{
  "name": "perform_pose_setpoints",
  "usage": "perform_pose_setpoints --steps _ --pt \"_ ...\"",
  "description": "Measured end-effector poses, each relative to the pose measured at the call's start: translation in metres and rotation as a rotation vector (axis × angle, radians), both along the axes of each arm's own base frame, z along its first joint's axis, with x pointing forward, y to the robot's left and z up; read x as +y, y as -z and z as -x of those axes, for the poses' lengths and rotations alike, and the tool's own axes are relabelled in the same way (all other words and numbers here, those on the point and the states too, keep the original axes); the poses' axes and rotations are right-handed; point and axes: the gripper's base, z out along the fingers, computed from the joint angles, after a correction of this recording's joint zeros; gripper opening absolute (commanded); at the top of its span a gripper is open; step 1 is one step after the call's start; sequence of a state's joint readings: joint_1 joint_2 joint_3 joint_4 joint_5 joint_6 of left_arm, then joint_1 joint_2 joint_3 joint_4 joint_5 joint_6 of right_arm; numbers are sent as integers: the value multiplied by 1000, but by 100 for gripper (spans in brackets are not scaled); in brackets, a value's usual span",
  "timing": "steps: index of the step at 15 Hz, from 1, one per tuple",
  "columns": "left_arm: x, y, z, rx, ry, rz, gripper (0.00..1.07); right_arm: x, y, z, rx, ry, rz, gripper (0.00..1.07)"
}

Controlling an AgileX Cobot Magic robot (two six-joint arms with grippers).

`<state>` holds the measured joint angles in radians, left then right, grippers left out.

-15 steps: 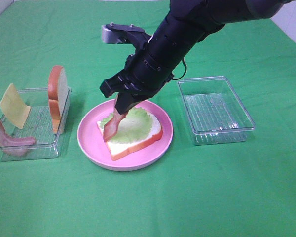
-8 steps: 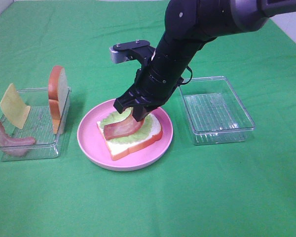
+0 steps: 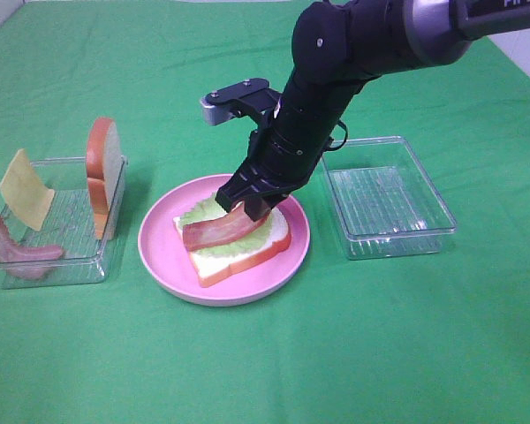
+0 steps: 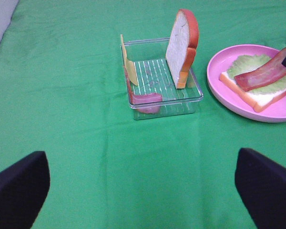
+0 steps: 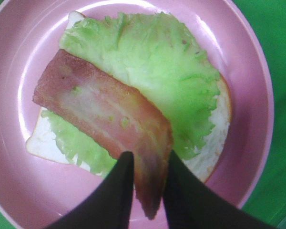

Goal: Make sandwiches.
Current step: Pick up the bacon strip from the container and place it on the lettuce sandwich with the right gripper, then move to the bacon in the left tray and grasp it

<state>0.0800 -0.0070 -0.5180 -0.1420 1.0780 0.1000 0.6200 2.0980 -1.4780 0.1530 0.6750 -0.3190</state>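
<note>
Assembly stands about halfway. Well ahead of the left fingers (image 4: 24, 186), which are spread wide and empty, a clear tray (image 4: 168, 106) holds what is left to add: a yellow cheese slice (image 3: 25, 190), a spare bacon piece (image 3: 18, 252) and the upright top bread slice (image 3: 106, 163). Right of it, directly under the right fingers (image 5: 117, 191), the sandwich (image 3: 247, 256) lies open-faced on the pink plate (image 3: 163, 256) — white bread, orange-brown crust, pale lettuce (image 5: 171, 62), one bacon strip (image 5: 95, 105) laid across. Those fingers flank the strip's end; whether they grip it I cannot tell.
</note>
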Motion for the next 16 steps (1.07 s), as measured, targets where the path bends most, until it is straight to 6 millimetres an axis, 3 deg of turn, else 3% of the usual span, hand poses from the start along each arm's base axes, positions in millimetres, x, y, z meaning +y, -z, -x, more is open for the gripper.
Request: perform_pose_setpoints --steps 3,6,9,11,12,16 --pt "0 0 0 0 0 0 100 0 0 0 0 0 1 88" --pt "0 0 0 0 0 0 100 -2 -3 0 19 -9 39 91" --pt "0 0 0 0 0 0 100 -1 -22 -5 28 14 64 91" --pt "0 0 0 0 0 0 100 -1 -61 -6 43 44 74 90" --pt "0 0 0 0 0 0 100 -2 -70 -5 57 55 94 90" --pt "0 0 0 0 0 0 100 -9 -83 -1 125 68 180 90"
